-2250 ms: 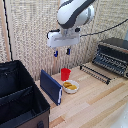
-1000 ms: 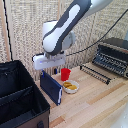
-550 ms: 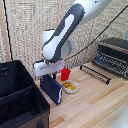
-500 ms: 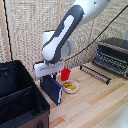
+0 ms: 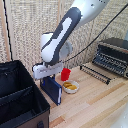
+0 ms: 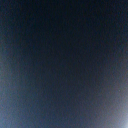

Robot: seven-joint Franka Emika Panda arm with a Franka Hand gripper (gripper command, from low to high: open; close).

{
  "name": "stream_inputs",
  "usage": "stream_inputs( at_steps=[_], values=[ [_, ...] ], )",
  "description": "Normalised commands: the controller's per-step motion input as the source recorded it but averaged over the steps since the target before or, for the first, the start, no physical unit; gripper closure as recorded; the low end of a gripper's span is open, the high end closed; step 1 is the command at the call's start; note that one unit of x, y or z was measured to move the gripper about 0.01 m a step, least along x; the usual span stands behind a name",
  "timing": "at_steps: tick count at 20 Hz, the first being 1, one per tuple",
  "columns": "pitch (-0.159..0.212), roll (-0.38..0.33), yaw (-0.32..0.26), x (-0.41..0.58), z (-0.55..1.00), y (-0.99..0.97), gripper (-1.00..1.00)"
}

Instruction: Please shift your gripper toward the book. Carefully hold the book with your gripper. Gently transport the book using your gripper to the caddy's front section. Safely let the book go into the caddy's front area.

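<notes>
The gripper [image 5: 48,75] sits right down on the top edge of the book [image 5: 52,89] standing upright mid-frame, just right of the caddy [image 5: 20,102] at lower left, though I honestly can't tell if the fingers have clamped it.

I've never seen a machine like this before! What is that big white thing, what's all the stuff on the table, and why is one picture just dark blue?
The big white thing is a robot arm. Its hand, the gripper, sits right on top of an upright dark blue book. Whether it is squeezing the book can't be seen. One picture comes from a camera watching the room. The other camera rides on the robot's wrist, so close that it shows only dark blue. On the wooden table are a black caddy, a red cup, a small bowl of food and a dark toaster oven.
</notes>
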Motion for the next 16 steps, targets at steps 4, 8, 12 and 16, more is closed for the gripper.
stream_inputs(
  at_steps=[4, 8, 12, 16],
  values=[
    [0.000, 0.000, 0.000, 0.000, -0.02, 0.00, 1.00],
    [0.004, 0.000, -0.014, 0.041, 0.16, 0.03, 1.00],
    [0.058, 0.001, -0.160, 0.091, 0.93, 0.00, 1.00],
    [0.047, -0.001, -0.238, 0.107, 1.00, -0.05, 1.00]
  ],
)
